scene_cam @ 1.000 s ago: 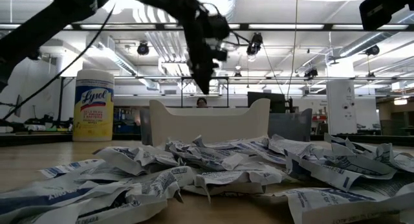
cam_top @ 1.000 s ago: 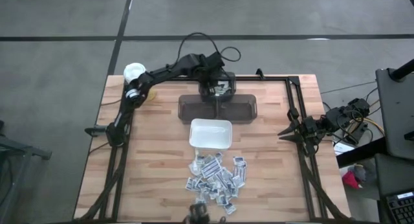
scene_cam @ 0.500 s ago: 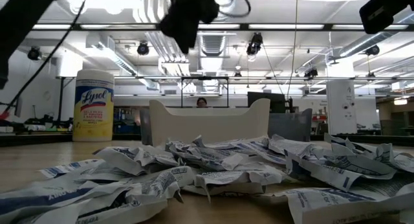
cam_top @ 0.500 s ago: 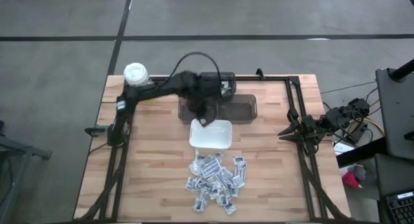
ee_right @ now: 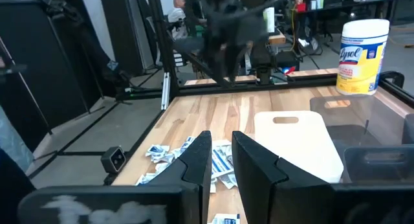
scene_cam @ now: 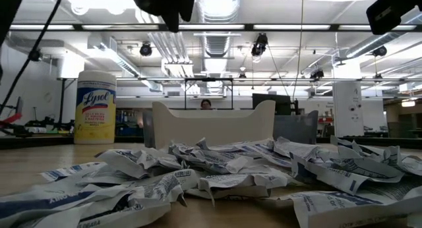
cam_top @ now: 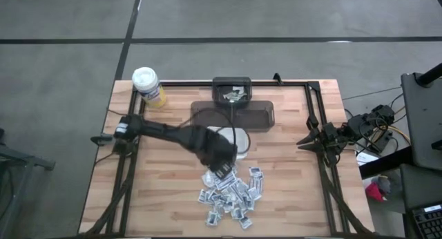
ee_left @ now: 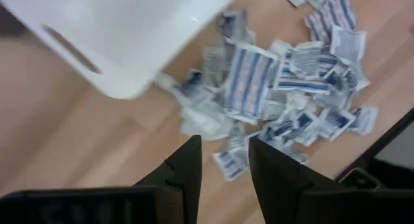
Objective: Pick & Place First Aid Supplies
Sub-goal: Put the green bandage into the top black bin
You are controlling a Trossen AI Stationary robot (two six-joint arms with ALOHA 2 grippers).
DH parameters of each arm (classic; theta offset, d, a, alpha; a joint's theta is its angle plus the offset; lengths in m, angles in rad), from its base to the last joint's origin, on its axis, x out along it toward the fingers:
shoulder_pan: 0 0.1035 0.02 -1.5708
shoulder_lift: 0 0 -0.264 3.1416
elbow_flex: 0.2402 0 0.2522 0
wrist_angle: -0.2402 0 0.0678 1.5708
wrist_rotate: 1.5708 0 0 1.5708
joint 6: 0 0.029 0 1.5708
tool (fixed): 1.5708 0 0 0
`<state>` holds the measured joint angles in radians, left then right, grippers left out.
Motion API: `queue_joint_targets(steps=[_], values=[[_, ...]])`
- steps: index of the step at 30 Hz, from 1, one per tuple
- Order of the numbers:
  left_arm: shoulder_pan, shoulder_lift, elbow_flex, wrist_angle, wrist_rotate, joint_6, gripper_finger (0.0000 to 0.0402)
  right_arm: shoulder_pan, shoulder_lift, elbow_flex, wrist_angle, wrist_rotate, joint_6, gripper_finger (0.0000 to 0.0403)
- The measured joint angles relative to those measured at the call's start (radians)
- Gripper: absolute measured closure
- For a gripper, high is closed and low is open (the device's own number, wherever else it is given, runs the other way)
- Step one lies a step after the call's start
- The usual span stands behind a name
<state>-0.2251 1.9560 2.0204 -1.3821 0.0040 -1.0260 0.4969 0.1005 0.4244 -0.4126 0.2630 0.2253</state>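
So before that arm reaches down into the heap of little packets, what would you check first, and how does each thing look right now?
1. Left gripper above the packets: ok, it hangs over the far edge of the heap.
2. Left gripper empty with a gap between the fingers: ok, nothing sits between them in the left wrist view.
3. White dish clear of the path: cannot tell, the arm covers most of it from above.
4. Small dark bin able to take more: ok, only a few packets lie in it.
5. Right gripper out of the way: ok, parked at the table's right edge.
6. Yellow canister clear: ok, it stands in the far left corner.
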Motion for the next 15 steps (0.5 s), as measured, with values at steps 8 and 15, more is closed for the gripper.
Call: queue_joint_targets(steps=[8, 15], values=[[-0.056, 0.001, -0.231, 0.284, 0.013, -0.038, 0.0280, 0.000, 0.000, 0.000, -0.001, 0.000, 0.000, 0.0344], [-0.090, 0.001, -0.370, 0.319, 0.025, 0.138, 0.0280, 0.000, 0.000, 0.000, -0.001, 0.000, 0.000, 0.0344]])
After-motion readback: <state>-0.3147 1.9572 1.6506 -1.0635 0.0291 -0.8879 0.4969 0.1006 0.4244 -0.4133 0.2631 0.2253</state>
